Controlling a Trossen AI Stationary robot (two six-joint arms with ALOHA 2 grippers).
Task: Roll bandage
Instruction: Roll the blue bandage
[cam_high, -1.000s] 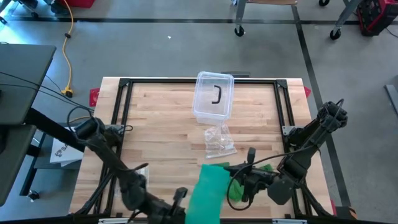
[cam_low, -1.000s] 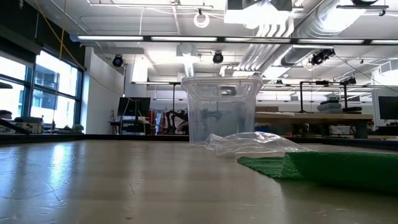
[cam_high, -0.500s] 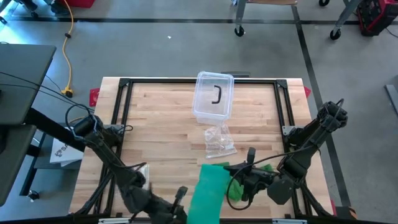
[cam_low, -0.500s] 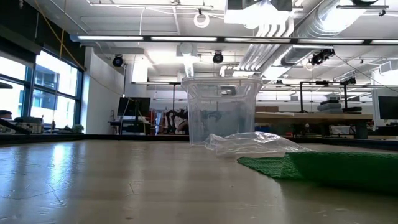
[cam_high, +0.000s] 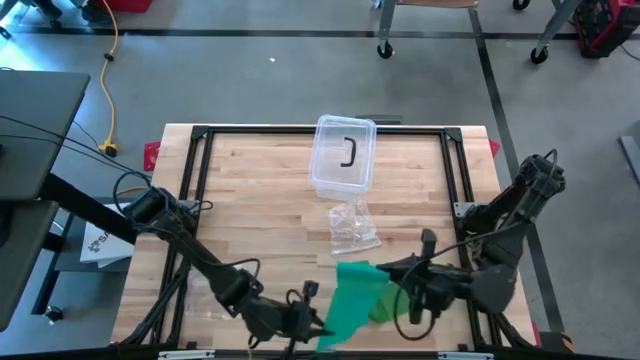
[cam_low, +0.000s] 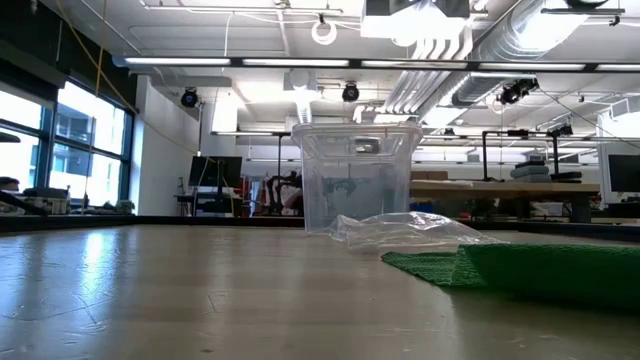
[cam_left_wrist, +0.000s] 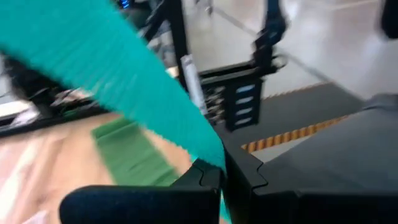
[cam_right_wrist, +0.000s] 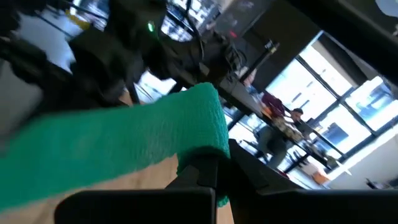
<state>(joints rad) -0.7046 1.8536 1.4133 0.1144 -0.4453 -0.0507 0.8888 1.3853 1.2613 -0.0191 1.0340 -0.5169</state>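
— So what did the scene hold, biggest thing first?

— Well, the tabletop (cam_high: 260, 190) was the largest: pale wood planks inside a black frame (cam_high: 195, 140). Both dark arms reached in over its near edge, the left arm (cam_high: 190, 245) from the left side and the right arm (cam_high: 500, 215) from the right.

— And the bandage?

— The bandage (cam_high: 352, 300) was a green strip stretched at the near edge, a little right of centre, running slantwise between the two pincers. In the low view another, darker green cloth lay along the right of the tabletop.

— Who had hold of it?

— Both did. The left pincer (cam_high: 312, 322) was clenched on the strip's lower end, near the front frame rail; its wrist view showed the teal-green cloth (cam_left_wrist: 118, 81) running up from between the dark fingers (cam_left_wrist: 205, 177). The right pincer (cam_high: 400, 293) was clenched on the other end, where the cloth bunched up; its wrist view showed the green band (cam_right_wrist: 124, 146) pinched at the fingers (cam_right_wrist: 205, 171).

— Anything else on the wood?

— A clear plastic box (cam_high: 343, 155) stood near the far edge, about the middle, with a dark hook-shaped piece (cam_high: 349, 153) inside. A crumpled clear bag (cam_high: 353, 226) lay between the box and the bandage, touching the box. From the low view, the bag (cam_low: 405, 232) sat in front of the box (cam_low: 355, 175).

— Beyond the tabletop?

— A yellow cable (cam_high: 108, 85) trailed over the grey floor at the left.
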